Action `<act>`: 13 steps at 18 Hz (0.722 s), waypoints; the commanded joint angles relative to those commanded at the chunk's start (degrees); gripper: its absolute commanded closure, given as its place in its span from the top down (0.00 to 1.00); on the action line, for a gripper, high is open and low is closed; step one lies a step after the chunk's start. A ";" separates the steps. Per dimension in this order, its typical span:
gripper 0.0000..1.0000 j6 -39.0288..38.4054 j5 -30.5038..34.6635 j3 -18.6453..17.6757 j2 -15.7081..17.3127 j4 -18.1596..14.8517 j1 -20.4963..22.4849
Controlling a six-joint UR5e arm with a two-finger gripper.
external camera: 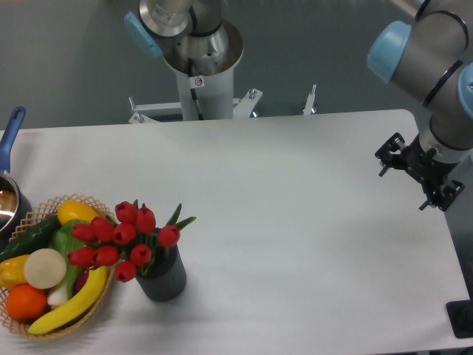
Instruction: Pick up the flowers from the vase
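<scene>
Reading outward from our gripper: it hangs over the table's right edge, holding nothing; its fingers are fully open. Far left and nearer the camera, the flowers sit in the vase, heads leaning away from us toward the wicker basket, stems crowded to one side. Blue-handled pot beyond. White table, grey wall behind, arm's pedestal at the back edge.

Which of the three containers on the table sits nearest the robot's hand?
The dark grey vase holding the red flowers; the basket and pot lie farther left of the hand.
</scene>
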 joint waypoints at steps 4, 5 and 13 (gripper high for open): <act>1.00 0.09 1.24 0.00 0.53 0.00 0.53; 1.00 0.09 1.24 -0.09 0.53 0.17 0.35; 1.00 -5.52 1.15 -0.79 0.35 0.17 -0.43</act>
